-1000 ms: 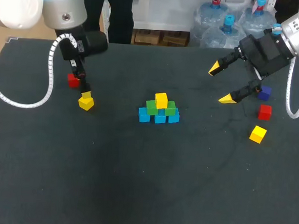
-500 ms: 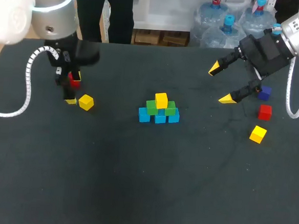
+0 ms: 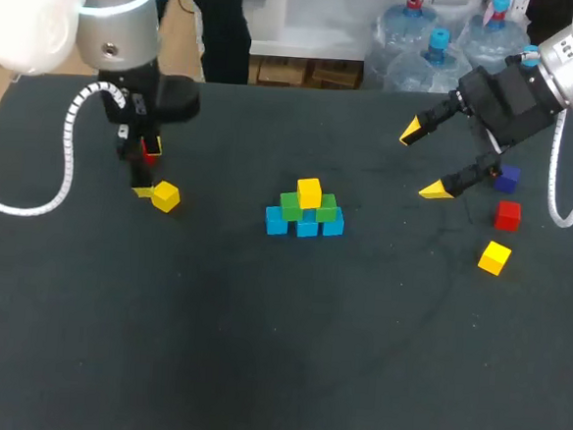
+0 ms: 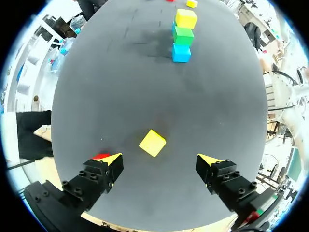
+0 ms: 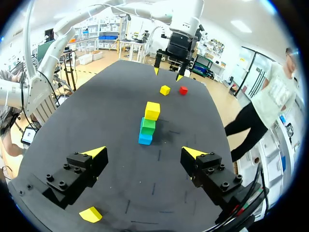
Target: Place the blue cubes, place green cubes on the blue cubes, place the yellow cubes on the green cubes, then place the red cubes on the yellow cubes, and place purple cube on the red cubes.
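Observation:
The stack [image 3: 306, 211] stands mid-table: three blue cubes [image 3: 307, 226], two green cubes [image 3: 290, 205] on them and one yellow cube [image 3: 309, 191] on top. My left gripper [image 3: 144, 171] is open near the far left, between a loose red cube [image 3: 151, 149] and a loose yellow cube [image 3: 166, 196]. In the left wrist view the yellow cube [image 4: 152, 143] lies just ahead of the open gripper [image 4: 161, 158] and the red cube [image 4: 101, 155] sits beside one fingertip. My right gripper [image 3: 422, 163] hangs open above the table at the far right, holding nothing.
By the right arm lie a purple cube [image 3: 507, 178], a red cube [image 3: 507, 215] and a yellow cube [image 3: 494, 257]. The right wrist view shows the stack [image 5: 147, 124] ahead of the gripper [image 5: 144, 152] and that yellow cube [image 5: 91, 214] beneath it.
My left gripper has shifted from over the loose yellow cube to its left and turned, now standing between it and the red cube. The right arm and all cubes have stayed put.

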`<state>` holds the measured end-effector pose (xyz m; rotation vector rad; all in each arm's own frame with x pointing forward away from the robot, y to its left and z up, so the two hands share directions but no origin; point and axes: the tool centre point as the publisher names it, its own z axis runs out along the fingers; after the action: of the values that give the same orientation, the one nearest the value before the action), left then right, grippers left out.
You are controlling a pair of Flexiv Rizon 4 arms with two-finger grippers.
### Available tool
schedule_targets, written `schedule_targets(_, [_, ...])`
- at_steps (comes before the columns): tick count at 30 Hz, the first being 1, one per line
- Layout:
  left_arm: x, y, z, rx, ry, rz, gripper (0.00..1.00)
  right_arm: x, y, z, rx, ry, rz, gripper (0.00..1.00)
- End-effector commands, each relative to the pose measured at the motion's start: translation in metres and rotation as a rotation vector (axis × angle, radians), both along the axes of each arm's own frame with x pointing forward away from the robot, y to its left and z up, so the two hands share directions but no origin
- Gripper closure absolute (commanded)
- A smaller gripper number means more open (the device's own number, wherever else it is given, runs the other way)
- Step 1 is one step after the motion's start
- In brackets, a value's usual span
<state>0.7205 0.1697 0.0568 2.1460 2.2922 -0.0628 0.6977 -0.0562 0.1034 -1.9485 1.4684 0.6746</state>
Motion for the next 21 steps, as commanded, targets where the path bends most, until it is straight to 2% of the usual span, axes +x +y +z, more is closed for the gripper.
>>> schedule_targets(1, [0.005, -0.007, 0.003, 0.019, -0.112, -0.140, 0.00, 0.000, 0.000, 0.000, 0.001, -0.001, 0.000, 0.00])
schedule_targets(3, [0.009, -0.006, 0.001, 0.009, -0.135, -0.184, 0.00, 0.000, 0.000, 0.000, 0.001, -0.001, 0.000, 0.00])
schedule_targets(6, [0.014, -0.001, -0.006, 0.051, -0.109, -0.220, 0.00, 0.000, 0.000, 0.000, 0.001, -0.001, 0.000, 0.00])
schedule_targets(14, [0.019, 0.014, -0.016, 0.069, -0.126, -0.282, 0.00, 0.000, 0.000, 0.000, 0.001, -0.001, 0.000, 0.00])
schedule_targets(16, [0.021, 0.011, -0.021, 0.084, -0.110, -0.316, 0.00, 0.000, 0.000, 0.000, 0.001, -0.001, 0.000, 0.00])
schedule_targets(21, [0.028, 0.009, -0.038, 0.039, -0.086, -0.355, 0.00, 0.000, 0.000, 0.000, 0.001, -0.001, 0.000, 0.00])
